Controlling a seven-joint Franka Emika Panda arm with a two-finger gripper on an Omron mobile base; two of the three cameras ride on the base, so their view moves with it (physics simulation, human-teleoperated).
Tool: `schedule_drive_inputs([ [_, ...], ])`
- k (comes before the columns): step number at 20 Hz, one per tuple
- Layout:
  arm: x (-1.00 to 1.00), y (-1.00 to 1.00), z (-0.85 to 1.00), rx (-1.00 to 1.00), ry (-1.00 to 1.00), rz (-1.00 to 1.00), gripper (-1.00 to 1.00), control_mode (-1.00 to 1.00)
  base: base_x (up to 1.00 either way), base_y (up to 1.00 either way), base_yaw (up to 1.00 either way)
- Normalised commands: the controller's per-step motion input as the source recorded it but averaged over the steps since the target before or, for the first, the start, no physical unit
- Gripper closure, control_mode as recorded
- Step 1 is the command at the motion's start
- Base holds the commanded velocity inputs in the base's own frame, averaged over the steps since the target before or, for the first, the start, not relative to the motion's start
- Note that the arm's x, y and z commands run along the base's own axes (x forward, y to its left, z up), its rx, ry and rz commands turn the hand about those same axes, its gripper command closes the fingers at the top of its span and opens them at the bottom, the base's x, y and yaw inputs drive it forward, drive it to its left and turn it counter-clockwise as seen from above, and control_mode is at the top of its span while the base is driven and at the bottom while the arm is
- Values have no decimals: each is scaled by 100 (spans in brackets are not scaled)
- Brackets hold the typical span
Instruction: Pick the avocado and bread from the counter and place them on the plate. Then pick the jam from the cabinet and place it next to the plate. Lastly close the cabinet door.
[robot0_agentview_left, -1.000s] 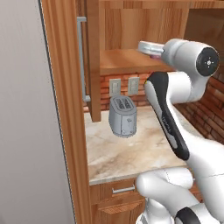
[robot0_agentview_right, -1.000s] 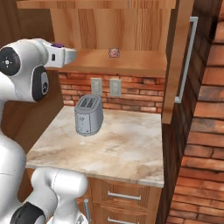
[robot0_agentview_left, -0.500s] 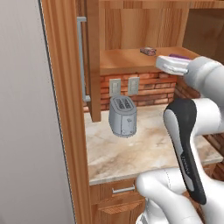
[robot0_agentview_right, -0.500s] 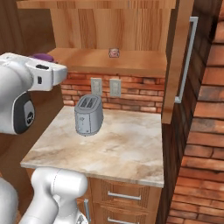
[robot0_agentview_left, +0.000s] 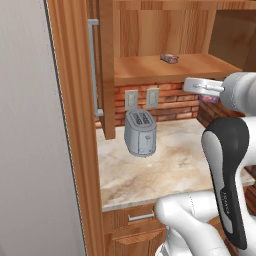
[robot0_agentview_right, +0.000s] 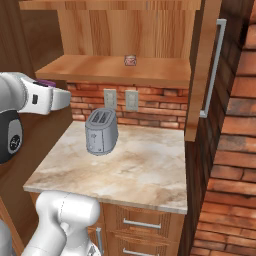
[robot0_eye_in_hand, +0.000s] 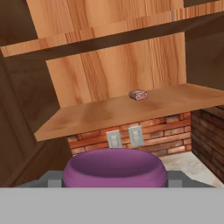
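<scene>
I was on the jam step: jam (robot0_eye_in_hand: 138, 94) sat on the cabinet shelf (robot0_eye_in_hand: 109, 114) at my 12 o'clock, jaws closed on a purple-lidded jar, next move a reach forward over the counter (robot0_agentview_right: 135, 170).

Even, soft rendered light, sharp throughout, faint shadows, no glare or blur.

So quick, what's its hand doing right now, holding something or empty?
Hand: closed on a purple-lidded jar, held up in front of the cabinet shelf.
</scene>
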Motion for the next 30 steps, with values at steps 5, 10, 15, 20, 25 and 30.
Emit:
schedule_drive_inputs([
  [5, -16, 0, -5, 0, 17, 0, 100, -100, 0, 0, 0],
  [10, -12, 0, -15, 0, 0, 0, 100, -100, 0, 0, 0],
  [15, -7, 0, -18, 0, 0, 0, 100, -100, 0, 0, 0],
  [20, 0, 0, -9, 0, 0, 0, 100, 100, -16, 0, 0],
  [25, 0, 0, 0, 0, 0, 0, 100, 100, -67, 0, 0],
  [30, 0, 0, 0, 0, 0, 0, 100, 100, -71, 0, 0],
])
